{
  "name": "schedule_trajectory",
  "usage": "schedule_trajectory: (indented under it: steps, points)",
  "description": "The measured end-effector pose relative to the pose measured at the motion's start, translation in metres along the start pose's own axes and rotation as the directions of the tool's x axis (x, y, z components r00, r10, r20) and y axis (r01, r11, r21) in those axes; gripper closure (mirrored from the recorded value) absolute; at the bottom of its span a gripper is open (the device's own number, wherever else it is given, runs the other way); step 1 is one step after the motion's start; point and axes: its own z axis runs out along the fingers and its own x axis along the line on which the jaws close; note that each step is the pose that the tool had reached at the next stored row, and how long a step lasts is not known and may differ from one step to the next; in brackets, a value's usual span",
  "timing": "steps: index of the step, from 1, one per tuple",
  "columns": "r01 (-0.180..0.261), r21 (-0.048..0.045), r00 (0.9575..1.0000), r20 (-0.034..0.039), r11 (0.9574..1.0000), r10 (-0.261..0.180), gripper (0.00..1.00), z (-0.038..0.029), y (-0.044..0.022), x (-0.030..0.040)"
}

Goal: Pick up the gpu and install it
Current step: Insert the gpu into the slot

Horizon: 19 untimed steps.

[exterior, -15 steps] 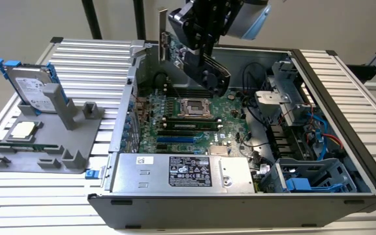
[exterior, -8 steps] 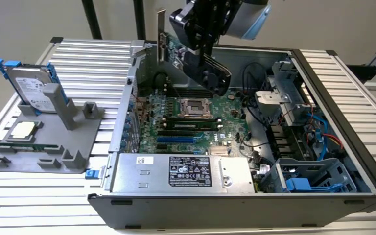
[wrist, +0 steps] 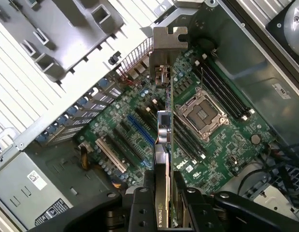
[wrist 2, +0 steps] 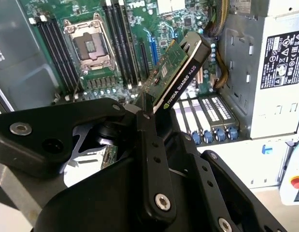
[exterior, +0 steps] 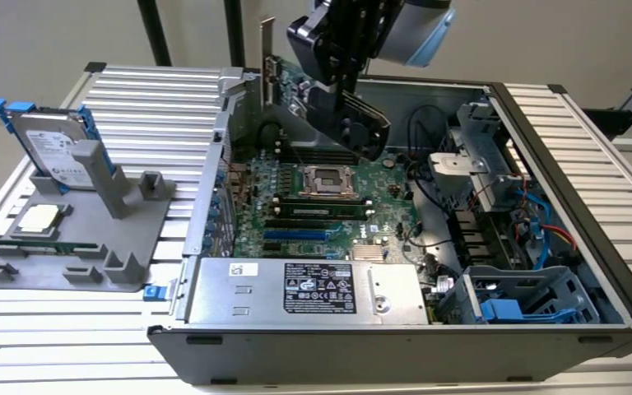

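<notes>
Ribbed metal desk [exterior: 141, 99] runs under everything, and on it lies an open computer case [exterior: 579, 164], its motherboard [exterior: 316, 206] facing up. My tool [exterior: 338, 90] hangs over the far part of that opening, clamped narrow on the gpu [exterior: 360, 127]. The card is off the board, tilted, with its black cooler turned toward the exterior view's right.

In the first wrist view I look along the gpu [wrist: 163, 130] edge-on. It runs out from between my tool [wrist: 163, 193] fingers, and its silver bracket [wrist: 168, 38] at the far end reaches toward the case's slotted rear wall [wrist: 81, 104]. The long slots, one of them blue [wrist: 139, 128], lie bare on the board beside the card's line. In the second wrist view the gpu [wrist 2: 180, 67] juts up past my tool [wrist 2: 142, 108], with open air between its free corner and the motherboard [wrist 2: 130, 29].

Room is bounded by the rear wall on the exterior view's left, the power supply [exterior: 305, 290] along the near edge, and cables [exterior: 426, 189] and a drive cage [exterior: 492, 148] to the exterior view's right. The processor socket [exterior: 325, 179] sits open mid-board.

Well apart, at the exterior view's left, a grey holder [exterior: 63, 247] carries a hard drive [exterior: 58, 152] standing upright.
</notes>
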Motion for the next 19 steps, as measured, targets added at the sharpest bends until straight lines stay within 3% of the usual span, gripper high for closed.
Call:
schedule_trajectory:
  steps: [10, 19]
  points:
    - [0.062, -0.0005, 0.9981, -0.0030, 0.9981, -0.062, 1.00, 0.0000, 0.0000, 0.0000]
    - [0.116, -0.0012, 0.9932, -0.0055, 0.9933, -0.116, 1.00, 0.0000, 0.0000, 0.0000]
